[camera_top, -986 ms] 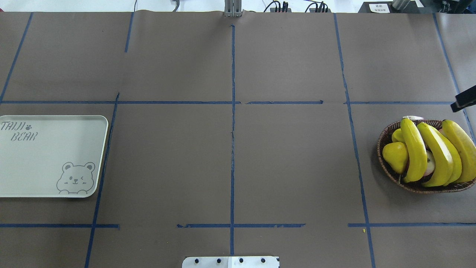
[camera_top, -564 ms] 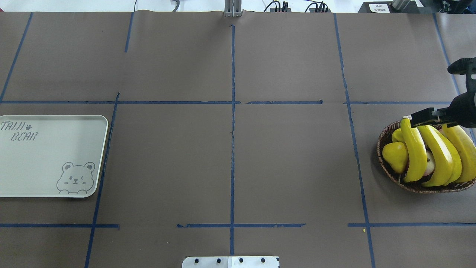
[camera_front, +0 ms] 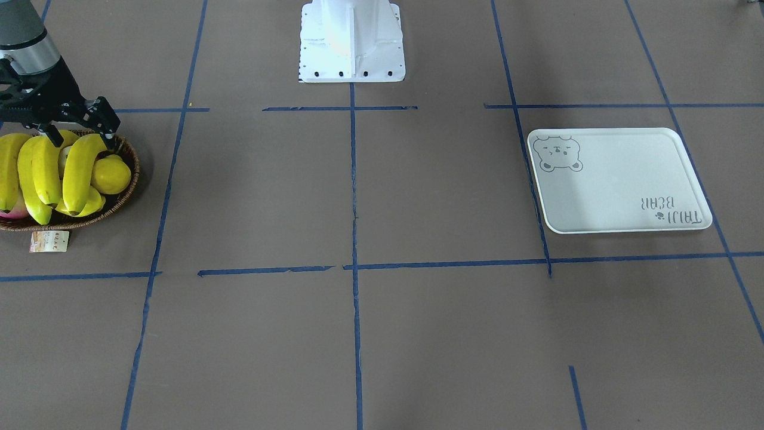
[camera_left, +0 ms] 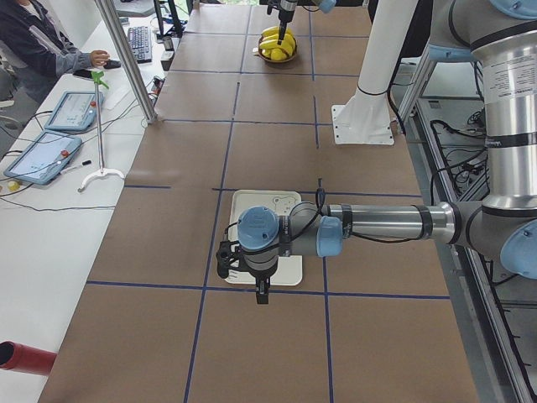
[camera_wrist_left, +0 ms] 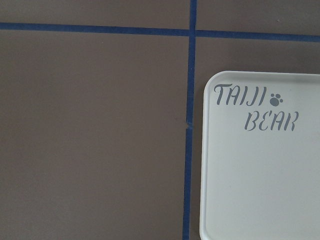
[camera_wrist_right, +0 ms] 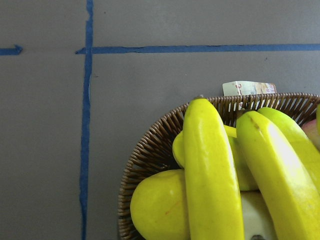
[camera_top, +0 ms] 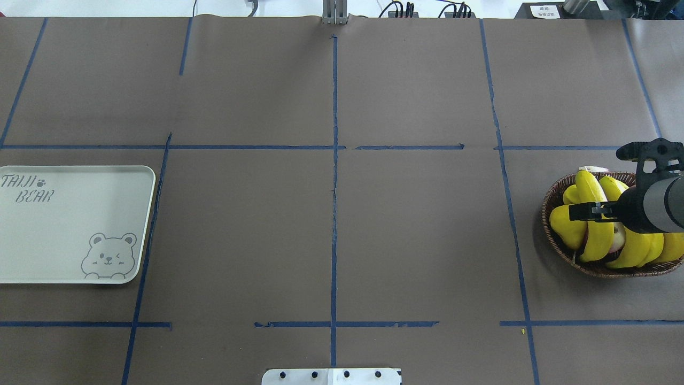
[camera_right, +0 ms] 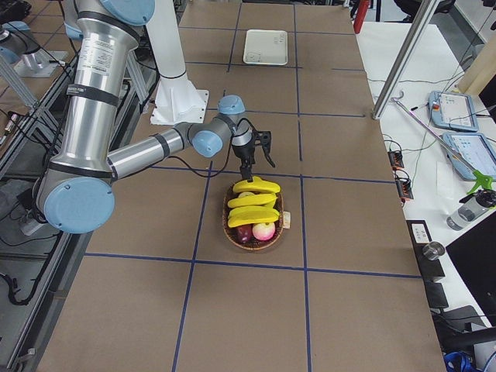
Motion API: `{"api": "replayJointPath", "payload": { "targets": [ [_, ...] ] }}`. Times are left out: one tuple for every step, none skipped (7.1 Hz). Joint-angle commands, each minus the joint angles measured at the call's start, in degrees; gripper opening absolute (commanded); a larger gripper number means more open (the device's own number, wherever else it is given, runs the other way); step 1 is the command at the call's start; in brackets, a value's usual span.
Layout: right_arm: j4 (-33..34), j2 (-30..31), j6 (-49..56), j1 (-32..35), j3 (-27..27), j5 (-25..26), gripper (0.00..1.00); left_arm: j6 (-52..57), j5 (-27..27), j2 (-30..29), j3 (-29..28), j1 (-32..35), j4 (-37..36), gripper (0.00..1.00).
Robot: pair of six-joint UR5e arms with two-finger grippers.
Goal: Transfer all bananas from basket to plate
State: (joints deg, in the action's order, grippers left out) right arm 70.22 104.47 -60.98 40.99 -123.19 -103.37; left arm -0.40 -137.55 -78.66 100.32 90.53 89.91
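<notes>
Several glossy yellow bananas [camera_top: 596,238] lie across the dark wicker basket [camera_top: 556,240] at the table's right. They also show in the front view [camera_front: 77,170] and in the right wrist view [camera_wrist_right: 210,175]. My right gripper [camera_front: 82,136] hangs open and empty just above the bananas' ends at the basket's robot-side rim [camera_front: 128,179]. The pale plate [camera_top: 64,224] with the bear drawing lies bare at the far left. The left wrist view shows its lettered corner [camera_wrist_left: 265,175]. My left gripper [camera_left: 260,290] hovers at the plate's edge; I cannot tell whether it is open.
A round yellow fruit [camera_top: 566,227] and a pink fruit [camera_front: 15,209] lie in the basket with the bananas. A paper tag [camera_front: 49,240] lies beside the rim. The robot's white base [camera_front: 352,39] stands at mid table. Blue tape lines cross the brown table.
My right arm has come in from the right edge and moved over the basket, its open gripper now above the bananas. The bananas and the plate have not moved.
</notes>
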Motion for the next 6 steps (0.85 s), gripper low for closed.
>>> {"api": "replayJointPath", "payload": {
  "targets": [
    [-0.1,1.0,-0.4,-2.1,1.1,1.2,0.91,0.0,0.0,0.0,0.0,0.0,0.0,1.00],
    [-0.1,1.2,-0.4,-2.3,1.5,1.2,0.90,0.0,0.0,0.0,-0.1,0.0,0.0,1.00],
    [-0.2,1.6,-0.4,-2.8,2.4,1.3,0.86,0.0,0.0,0.0,-0.2,0.0,0.1,1.00],
    [-0.2,1.5,-0.3,-2.8,2.4,1.2,0.80,0.0,0.0,0.0,-0.2,0.0,0.0,1.00],
    [-0.1,1.4,-0.3,-2.9,2.5,0.9,0.66,0.0,0.0,0.0,-0.2,0.0,0.0,1.00],
    [-0.2,1.3,-0.3,-3.0,2.7,0.8,0.59,0.0,0.0,0.0,-0.2,0.0,0.0,1.00]
  ]
}}
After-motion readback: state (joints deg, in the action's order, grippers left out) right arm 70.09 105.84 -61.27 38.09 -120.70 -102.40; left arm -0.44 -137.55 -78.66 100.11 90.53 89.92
